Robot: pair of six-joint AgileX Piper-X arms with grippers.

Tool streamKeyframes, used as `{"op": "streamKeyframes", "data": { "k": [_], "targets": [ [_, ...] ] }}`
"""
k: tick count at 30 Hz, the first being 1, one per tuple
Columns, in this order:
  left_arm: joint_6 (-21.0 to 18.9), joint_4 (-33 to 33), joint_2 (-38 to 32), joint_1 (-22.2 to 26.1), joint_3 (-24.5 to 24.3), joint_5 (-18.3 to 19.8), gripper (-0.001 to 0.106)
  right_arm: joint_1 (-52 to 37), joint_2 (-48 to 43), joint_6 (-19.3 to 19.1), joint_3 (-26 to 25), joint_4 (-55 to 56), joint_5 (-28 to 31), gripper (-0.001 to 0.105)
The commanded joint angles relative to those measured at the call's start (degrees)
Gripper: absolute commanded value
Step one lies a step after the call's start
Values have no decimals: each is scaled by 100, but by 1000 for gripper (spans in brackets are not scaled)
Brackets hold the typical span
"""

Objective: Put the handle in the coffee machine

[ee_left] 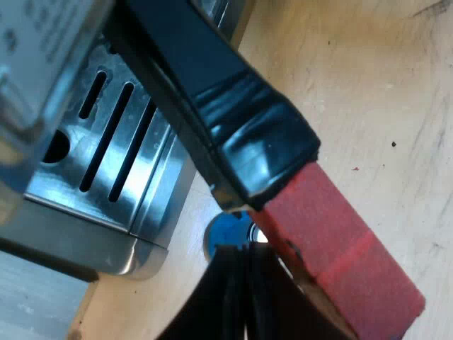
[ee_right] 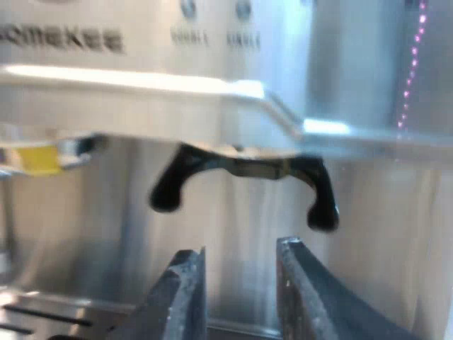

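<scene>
The holder's dark handle (ee_left: pixel 212 92) runs out from under the espresso machine (ee_right: pixel 141 85) and ends in its red tip (ee_left: pixel 340 241). My left gripper (ee_left: pixel 283 263) is shut on nothing beside the handle at the red end, with one black finger (ee_left: pixel 237 297) against its side. Below the handle the machine's slotted drip tray (ee_left: pixel 113 149) shines. My right gripper (ee_right: pixel 241 249) is open in front of the machine with nothing between its fingers. Above it a black two-armed piece (ee_right: pixel 241 170) hangs under the machine's front.
A blue tamper (ee_left: pixel 225 230) stands on the wooden table (ee_left: pixel 382 85) by the drip tray's corner, just under the handle. A yellow part (ee_right: pixel 35 157) shows beneath the machine's front panel. The tray's slots (ee_right: pixel 42 317) lie beside my right fingers.
</scene>
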Motion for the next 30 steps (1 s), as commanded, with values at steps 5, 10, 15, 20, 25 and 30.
{"op": "streamKeyframes", "data": {
  "k": [5,10,15,20,25,30],
  "targets": [
    [-430,313,-251,-115,24,643,0,284,-909,-10,10,1364,-810,28],
    [-722,191,-264,-115,24,640,0,698,-1681,-10,10,2261,-1359,28],
    [-1042,75,-264,-115,24,640,0,921,-2037,-1,-7,2368,-1434,28],
    [-1371,69,-264,-174,24,626,0,1044,-2062,-1,-22,2368,-1492,28],
    [-1715,69,-280,-276,24,461,0,1042,-2062,-1,-22,2412,-1597,28],
    [-2232,-225,-466,-440,110,189,0,1042,-2062,-1,-22,2412,-1597,28]
  ]
}}
